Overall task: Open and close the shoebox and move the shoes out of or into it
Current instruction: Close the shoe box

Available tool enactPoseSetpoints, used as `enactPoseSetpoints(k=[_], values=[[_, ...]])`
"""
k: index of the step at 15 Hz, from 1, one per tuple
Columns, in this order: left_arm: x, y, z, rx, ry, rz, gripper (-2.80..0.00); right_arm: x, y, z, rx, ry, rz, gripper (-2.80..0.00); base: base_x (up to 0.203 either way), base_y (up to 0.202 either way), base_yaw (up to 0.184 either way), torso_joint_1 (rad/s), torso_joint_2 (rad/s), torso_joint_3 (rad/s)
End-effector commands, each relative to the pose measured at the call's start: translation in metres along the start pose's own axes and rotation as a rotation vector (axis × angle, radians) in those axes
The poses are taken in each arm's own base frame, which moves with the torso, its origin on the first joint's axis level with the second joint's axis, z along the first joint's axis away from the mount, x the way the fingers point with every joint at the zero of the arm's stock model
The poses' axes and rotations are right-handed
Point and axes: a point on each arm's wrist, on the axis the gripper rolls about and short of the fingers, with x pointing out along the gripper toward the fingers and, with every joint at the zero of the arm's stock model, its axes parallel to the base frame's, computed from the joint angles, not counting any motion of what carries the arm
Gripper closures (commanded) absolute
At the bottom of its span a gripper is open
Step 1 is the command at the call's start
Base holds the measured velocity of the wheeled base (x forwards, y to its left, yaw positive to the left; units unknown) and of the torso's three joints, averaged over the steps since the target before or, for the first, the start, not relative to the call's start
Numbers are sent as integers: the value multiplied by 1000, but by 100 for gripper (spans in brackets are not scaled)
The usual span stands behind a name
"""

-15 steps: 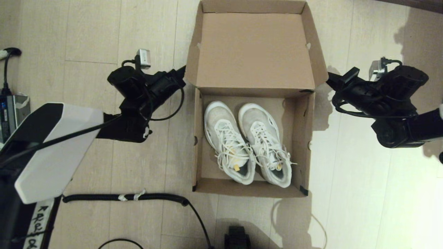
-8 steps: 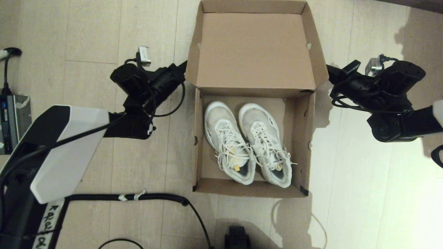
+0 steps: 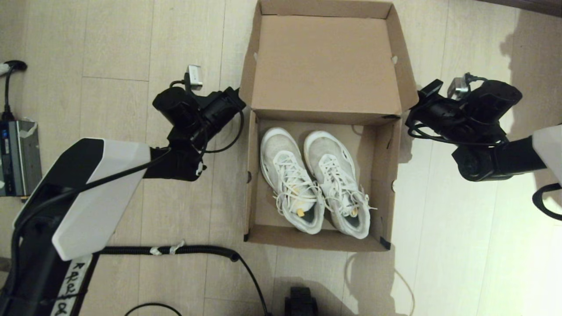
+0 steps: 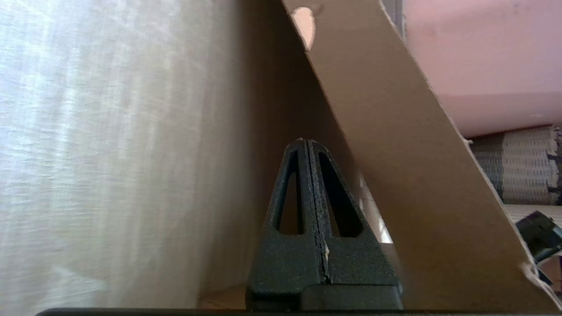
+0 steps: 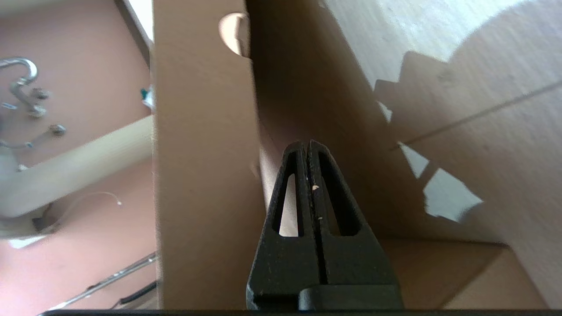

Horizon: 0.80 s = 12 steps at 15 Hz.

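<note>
The brown shoebox (image 3: pixel 385 175) stands open on the floor, its hinged lid (image 3: pixel 327 61) raised at the far side. The two white sneakers (image 3: pixel 290 175) (image 3: pixel 338 180) lie side by side inside, toes toward the lid. My left gripper (image 3: pixel 236 95) is shut and empty, its tip (image 4: pixel 306 141) at the lid's left side flap (image 4: pixel 395 153). My right gripper (image 3: pixel 422 94) is also shut and empty, its tip (image 5: pixel 306 142) against the lid's right side flap (image 5: pixel 197 175).
A coiled black cable (image 3: pixel 167 250) runs across the floor near the box's front left corner. A power unit (image 3: pixel 13 158) sits at the left edge. A black part (image 3: pixel 300 303) of my base shows at the bottom.
Both arms have moved inward toward the lid's lower corners, the left to the right and the right to the left. The lid has barely shifted; the shoes have not moved.
</note>
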Motion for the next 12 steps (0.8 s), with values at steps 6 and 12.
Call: enactPoseSetpoints(k=[6,12], values=[[5,-14,4,-42,-18,-38,0,4,13,4,54,-1,46,0,0,0,0,0,0,0],[8,-24,10,-101,-33,-66,0,11,29,11,161,47,111,0,0,0,0,0,0,0]])
